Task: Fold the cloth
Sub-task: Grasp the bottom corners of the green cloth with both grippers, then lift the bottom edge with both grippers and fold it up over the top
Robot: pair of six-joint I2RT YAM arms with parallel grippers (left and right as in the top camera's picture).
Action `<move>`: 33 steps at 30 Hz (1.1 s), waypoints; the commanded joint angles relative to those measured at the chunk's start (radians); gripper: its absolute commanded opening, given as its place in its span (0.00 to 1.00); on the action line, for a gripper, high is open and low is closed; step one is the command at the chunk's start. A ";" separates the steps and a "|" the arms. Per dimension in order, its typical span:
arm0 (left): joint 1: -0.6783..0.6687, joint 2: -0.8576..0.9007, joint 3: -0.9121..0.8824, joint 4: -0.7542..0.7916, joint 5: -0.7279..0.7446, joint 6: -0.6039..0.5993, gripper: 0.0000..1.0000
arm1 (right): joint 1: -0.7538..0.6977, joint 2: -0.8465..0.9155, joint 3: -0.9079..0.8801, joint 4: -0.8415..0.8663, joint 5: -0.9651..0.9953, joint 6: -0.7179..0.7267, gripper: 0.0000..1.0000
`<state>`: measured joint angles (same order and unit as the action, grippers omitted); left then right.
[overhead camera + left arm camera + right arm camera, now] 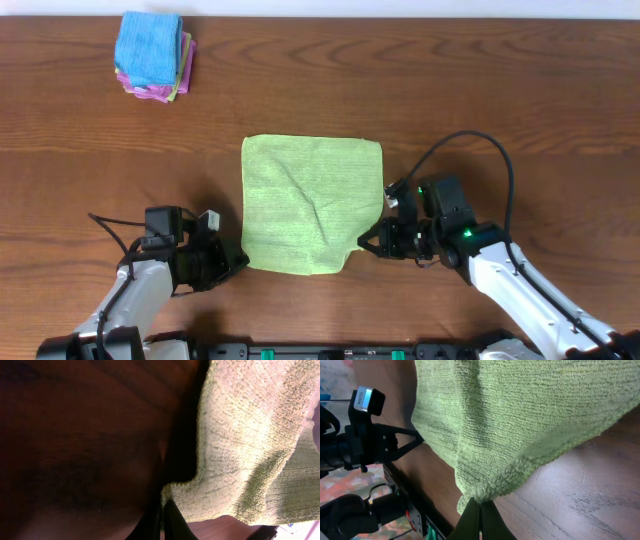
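**Overhead.**
- Item: green cloth (312, 205), lying flat mid-table (500, 90), with a crease across the middle.
- Left gripper (238, 262) sits at the cloth's near left corner. Right gripper (365, 243) sits at the near right corner, which is slightly lifted and puckered.
- A stack of cloths (153, 55) lies far left, well apart.

**Left wrist.**
- The left gripper (162, 515) has its jaws drawn together.
- The cloth (250, 445) corner meets their tips and appears nipped between them, though only just.

**Right wrist.**
- The right gripper (480, 517) has its jaws closed tight on the very tip of the cloth (520, 415) corner.
- The fabric rises away from the wood there.
- The left gripper (415, 440) shows at the opposite edge.

**Handling note (judgement).**
- Step in hand: carry the near edge over to the far edge.
- Both holds are shallow.
- Lift both corners evenly, keep the edge taut between them, travel at matched speed, and set near corners upon far corners.
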<state>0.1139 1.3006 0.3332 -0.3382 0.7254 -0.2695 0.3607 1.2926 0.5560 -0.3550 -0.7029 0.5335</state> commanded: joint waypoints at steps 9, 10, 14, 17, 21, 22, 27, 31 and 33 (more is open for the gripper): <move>-0.003 0.006 0.198 -0.023 0.080 -0.012 0.06 | 0.003 -0.012 0.008 0.000 -0.004 -0.018 0.02; -0.003 0.006 0.232 -0.024 0.080 -0.025 0.06 | -0.002 -0.012 0.008 0.001 -0.004 -0.018 0.02; -0.003 0.006 0.324 -0.013 0.086 -0.050 0.06 | -0.029 -0.012 0.008 0.012 0.023 -0.006 0.01; -0.003 0.006 0.345 0.037 0.088 -0.096 0.06 | -0.044 -0.012 0.008 0.060 0.031 0.017 0.01; -0.003 0.010 0.344 0.124 0.084 -0.167 0.06 | -0.046 -0.012 0.008 0.141 0.117 0.089 0.02; -0.003 0.014 0.344 0.139 0.078 -0.179 0.06 | -0.046 -0.011 0.008 0.164 0.137 0.106 0.01; -0.004 0.093 0.344 0.236 0.083 -0.211 0.06 | -0.051 0.005 0.020 0.282 0.210 0.147 0.02; -0.004 0.160 0.345 0.322 0.103 -0.220 0.06 | -0.072 0.066 0.056 0.311 0.226 0.148 0.02; -0.004 0.190 0.345 0.372 0.103 -0.240 0.06 | -0.087 0.104 0.086 0.311 0.244 0.150 0.02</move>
<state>0.1139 1.4605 0.6624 0.0013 0.8127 -0.4801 0.2966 1.3540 0.5949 -0.0490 -0.5056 0.6666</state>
